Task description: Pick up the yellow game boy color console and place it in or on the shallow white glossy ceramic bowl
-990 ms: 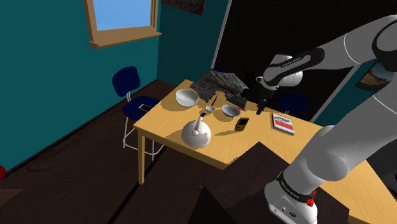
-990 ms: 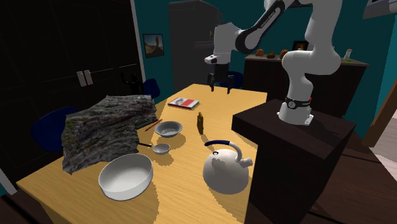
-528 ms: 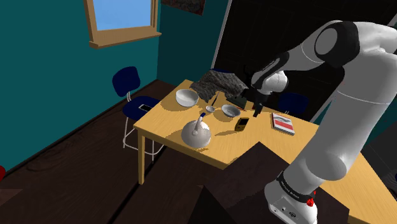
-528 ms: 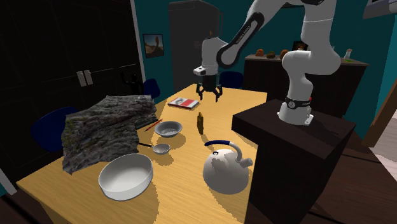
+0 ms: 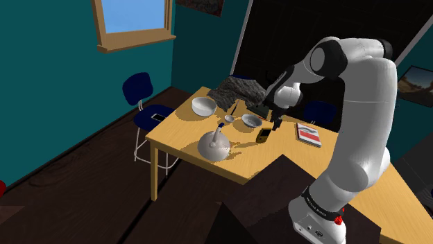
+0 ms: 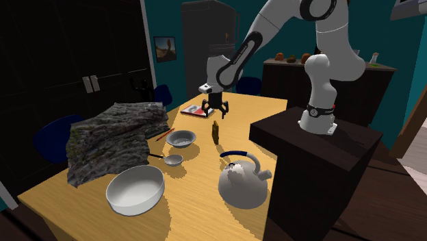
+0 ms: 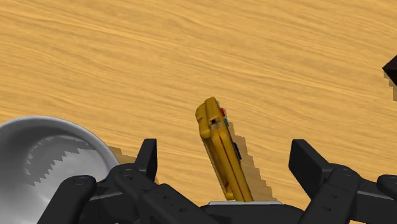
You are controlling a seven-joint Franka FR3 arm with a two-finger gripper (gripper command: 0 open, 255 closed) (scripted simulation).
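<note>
We see one yellow game console point(image 7: 221, 146) standing on its thin edge on the wooden table point(image 5: 180, 132), just beside the smaller bowl point(image 6: 181, 140). A red dot shows near its top end, and we can read no brand on it. The gripper point(image 6: 214, 113) hangs over the console with its fingers point(image 7: 147, 159) spread wide, one on each side, touching nothing.

We count two white bowls: the smaller one and a larger bowl point(image 6: 135, 188) near the table's corner. Between them lies one small scoop point(image 6: 172, 160) with a handle. There is one white kettle point(image 6: 241, 180) with a dark blue handle, one grey rock-like lump point(image 6: 113, 140), and one book point(image 5: 309, 134) with a red and white cover whose lettering we cannot read. The dark band on the arm's base point(image 5: 316, 206) carries writing too small to read. Blue chairs stand by the table.
</note>
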